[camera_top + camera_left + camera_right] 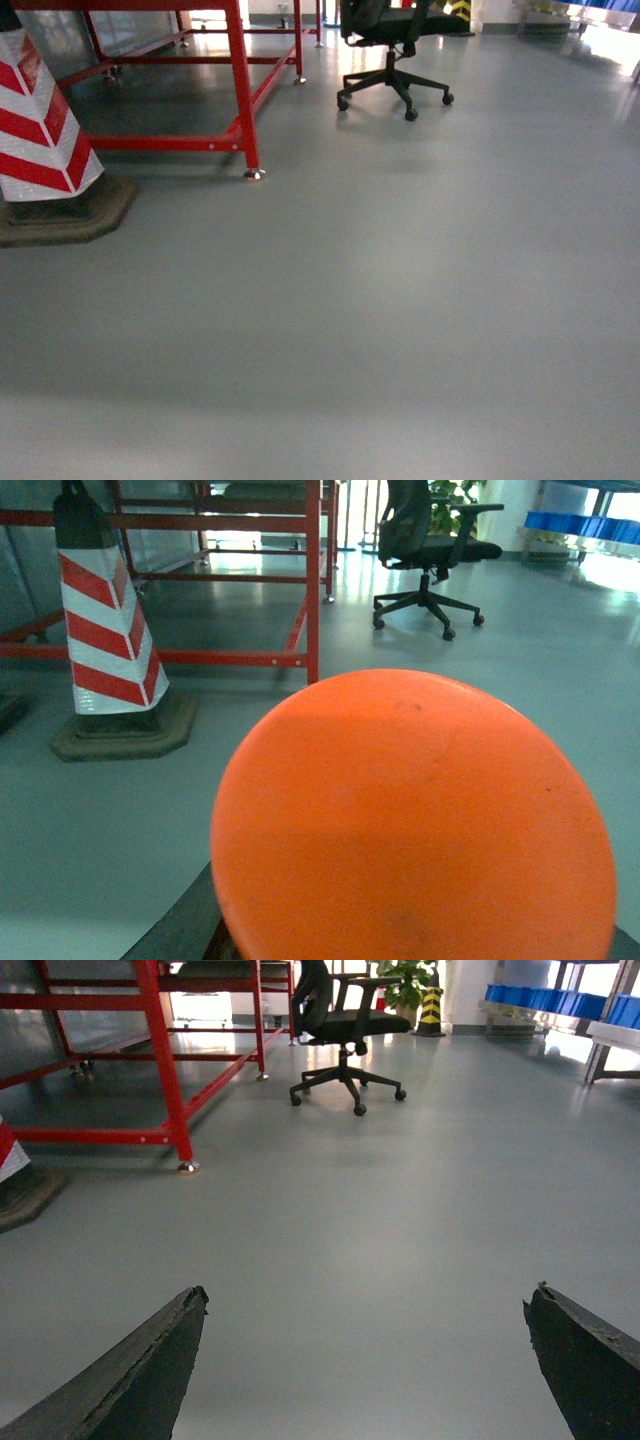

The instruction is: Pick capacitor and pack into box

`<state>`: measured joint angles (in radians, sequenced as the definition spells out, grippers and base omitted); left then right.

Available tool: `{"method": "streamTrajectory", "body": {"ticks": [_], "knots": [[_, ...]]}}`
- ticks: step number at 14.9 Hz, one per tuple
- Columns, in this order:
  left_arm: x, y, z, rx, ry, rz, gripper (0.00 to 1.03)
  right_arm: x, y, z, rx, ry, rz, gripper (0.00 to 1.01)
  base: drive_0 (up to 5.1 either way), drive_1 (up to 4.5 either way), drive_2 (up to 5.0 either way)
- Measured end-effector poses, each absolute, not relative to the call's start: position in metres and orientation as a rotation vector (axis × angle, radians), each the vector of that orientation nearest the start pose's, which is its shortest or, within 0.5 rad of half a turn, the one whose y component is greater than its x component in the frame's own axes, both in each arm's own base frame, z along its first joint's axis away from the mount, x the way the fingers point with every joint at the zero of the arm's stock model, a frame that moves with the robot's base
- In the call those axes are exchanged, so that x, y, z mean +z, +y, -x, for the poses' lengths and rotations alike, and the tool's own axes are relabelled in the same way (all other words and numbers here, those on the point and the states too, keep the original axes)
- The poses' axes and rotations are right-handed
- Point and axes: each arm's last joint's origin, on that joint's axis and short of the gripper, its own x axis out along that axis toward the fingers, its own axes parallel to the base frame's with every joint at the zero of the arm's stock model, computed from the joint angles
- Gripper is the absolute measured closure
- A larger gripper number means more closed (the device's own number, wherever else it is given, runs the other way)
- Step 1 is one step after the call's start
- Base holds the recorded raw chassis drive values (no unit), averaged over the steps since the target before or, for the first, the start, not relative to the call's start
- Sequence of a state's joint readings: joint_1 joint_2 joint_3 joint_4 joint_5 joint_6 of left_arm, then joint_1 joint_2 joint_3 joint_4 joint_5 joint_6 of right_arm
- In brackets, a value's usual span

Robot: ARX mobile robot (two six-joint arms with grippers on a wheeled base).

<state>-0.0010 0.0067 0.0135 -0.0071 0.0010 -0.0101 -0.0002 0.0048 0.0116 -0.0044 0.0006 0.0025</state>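
The right claw (365,1360) is spread wide, its two dark fingertips (130,1380) cut off at the lower corners of the right wrist view, with nothing between them but bare grey floor (400,1220); the left claw shows only in part in its own view, where an orange round disc (415,825) fills the lower frame and hides most of the claw, which holds it; neither claw appears in the head view. Open floor runs ahead and to the right; on the left stand a red metal frame (240,90) on small feet and a red-and-white striped cone (40,130) on a dark base, partly cropped; a black office chair (390,60) stands farther back, its top cut off; blue bins (545,1000) sit on a distant rack at right. No box shows in any view.
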Motion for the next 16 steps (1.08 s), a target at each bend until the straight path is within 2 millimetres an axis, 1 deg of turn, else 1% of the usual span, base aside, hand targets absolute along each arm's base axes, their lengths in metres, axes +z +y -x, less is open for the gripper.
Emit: {"method": "streamTrajectory", "body": {"ticks": [16], "knots": [[0.167,0.0,-0.0973,0.0,-0.001,0.01,0.59,0.1667,0.0,-0.0973,0.0,-0.002,-0.002,0.03,-5.1,2.37,2.4]]}}
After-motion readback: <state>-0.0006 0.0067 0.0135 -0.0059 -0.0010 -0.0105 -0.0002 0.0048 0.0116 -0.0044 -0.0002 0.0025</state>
